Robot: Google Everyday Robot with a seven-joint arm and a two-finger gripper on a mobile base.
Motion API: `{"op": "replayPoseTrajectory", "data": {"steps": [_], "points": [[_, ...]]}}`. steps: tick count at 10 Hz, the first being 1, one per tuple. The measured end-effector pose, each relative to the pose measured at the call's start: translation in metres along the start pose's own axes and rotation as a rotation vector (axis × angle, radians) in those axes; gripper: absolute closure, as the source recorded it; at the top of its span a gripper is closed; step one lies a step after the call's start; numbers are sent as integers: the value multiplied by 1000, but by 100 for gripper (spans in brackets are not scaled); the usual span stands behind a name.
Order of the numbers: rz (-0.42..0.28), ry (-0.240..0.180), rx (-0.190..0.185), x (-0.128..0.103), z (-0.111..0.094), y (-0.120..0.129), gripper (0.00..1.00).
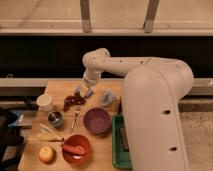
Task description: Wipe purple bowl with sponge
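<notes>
The gripper [84, 91] is held low over the far edge of the table [60, 90], just beside a cluster of dark grapes [74, 100]. It is partly open, but whether anything is gripped in it cannot be told.

The purple bowl [97, 120] is set upright near the middle of the table, on the near side of the gripper and apart from it. Nothing is seen inside the bowl, and it is not touched by the arm.

The sponge cannot be picked out with certainty. A grey-blue lump [106, 98] is seen between the gripper and the bowl's far rim, and a dark block [123, 139] is seen in the green tray [116, 156] just right of the bowl. Either might be it.

A fork [76, 118] is laid just left of the bowl. Further left, a white cup [45, 102] and a dark can [56, 119] are stood. A red bowl [76, 149] and a yellow fruit [46, 154] are placed at the near edge.

The task is judged to be at an early stage. No wiping is shown, as nothing is being pressed into the bowl. At most, the sponge is being reached for or grasped. What is left is for the sponge to be secured, carried to the bowl and rubbed round its inside.
</notes>
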Motion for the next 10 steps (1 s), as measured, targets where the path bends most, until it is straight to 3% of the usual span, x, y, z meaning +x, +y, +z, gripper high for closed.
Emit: {"op": "replayPoseTrajectory", "data": {"steps": [4,8,10], "points": [[30,-25,48,11,-2,-3,30],[-9,-57,55,-2,20,-20,30],[-27,-50,60,-7,33,-33,30]]}}
